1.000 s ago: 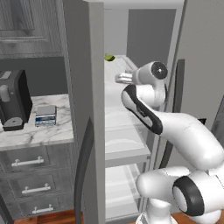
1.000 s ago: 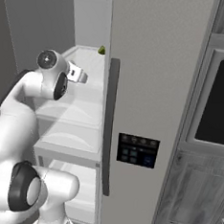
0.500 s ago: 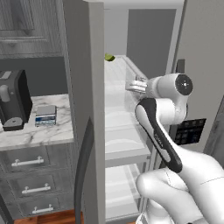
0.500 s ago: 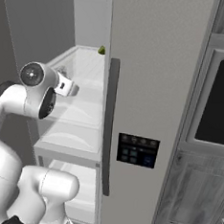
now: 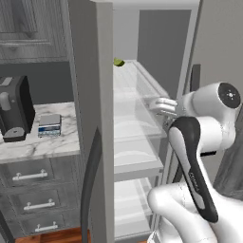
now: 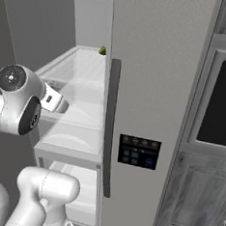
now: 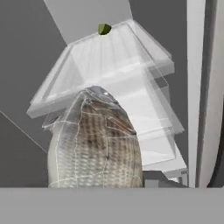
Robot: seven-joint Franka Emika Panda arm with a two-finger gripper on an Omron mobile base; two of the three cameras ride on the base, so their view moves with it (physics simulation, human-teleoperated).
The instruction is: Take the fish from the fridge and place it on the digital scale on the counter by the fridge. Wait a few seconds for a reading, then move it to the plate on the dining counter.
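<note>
Hand view: fish [image 7: 94, 144], unlabelled.

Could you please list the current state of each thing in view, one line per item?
fridge: door open, glass shelves showing.
fish: held in the gripper, off the shelves.
digital scale: nothing on it.
green fruit: resting at the back of the top shelf.
counter: drawers closed.

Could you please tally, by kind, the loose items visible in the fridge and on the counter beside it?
Fish, held in the hand: 1
Yellow-green fruit on the fridge's top shelf: 1
Digital scale on the counter: 1
Black coffee machine on the counter: 1
Total: 4
</note>
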